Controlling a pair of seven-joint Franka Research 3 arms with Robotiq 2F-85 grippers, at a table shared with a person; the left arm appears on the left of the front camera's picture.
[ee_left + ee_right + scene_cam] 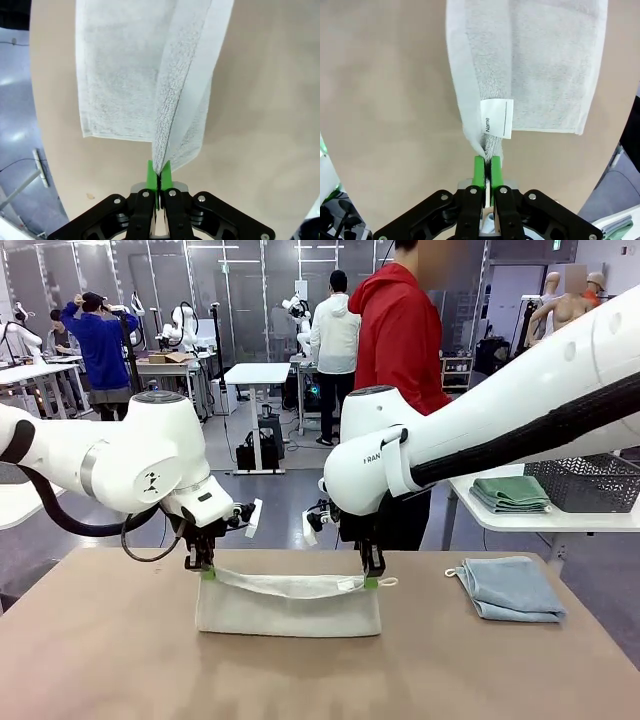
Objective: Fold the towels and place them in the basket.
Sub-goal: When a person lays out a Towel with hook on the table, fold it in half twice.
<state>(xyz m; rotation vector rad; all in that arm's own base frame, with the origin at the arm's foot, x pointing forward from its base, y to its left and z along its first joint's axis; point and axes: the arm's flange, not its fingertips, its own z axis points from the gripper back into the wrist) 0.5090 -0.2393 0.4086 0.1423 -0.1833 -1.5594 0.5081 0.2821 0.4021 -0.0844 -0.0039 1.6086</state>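
Tabletop [100,660], tan and wide, carries both towels. 2 white arms reach in above it, the left arm [120,455] from the left and the right arm [500,420] from the right. A person in a red top [400,330] stands at the far side behind them.

Near the middle of the table lies the cream-white towel [290,610], doubled lengthwise. Its lower layer rests flat, while the upper long edge is lifted and sags in a shallow curve between the 2 grippers. The terry pile looks coarse, with a smoother woven band along the lifted long edge.

At the far right, on a separate white table [520,520], stands the basket [590,483], dark grey with lattice sides, just beside a folded green cloth [512,493]. On the right side of the near table the pale blue-grey towel [510,590] lies folded, well apart from the cream one, its small white loop [452,571] pointing left.

At the lifted left corner the left gripper [203,568] is clenched on the cream-white towel, green pads pressed together on the cloth. At the right corner the right gripper [372,573] is clamped on it likewise, and a white tag [497,118] printed "Name" hangs just beyond its pads.
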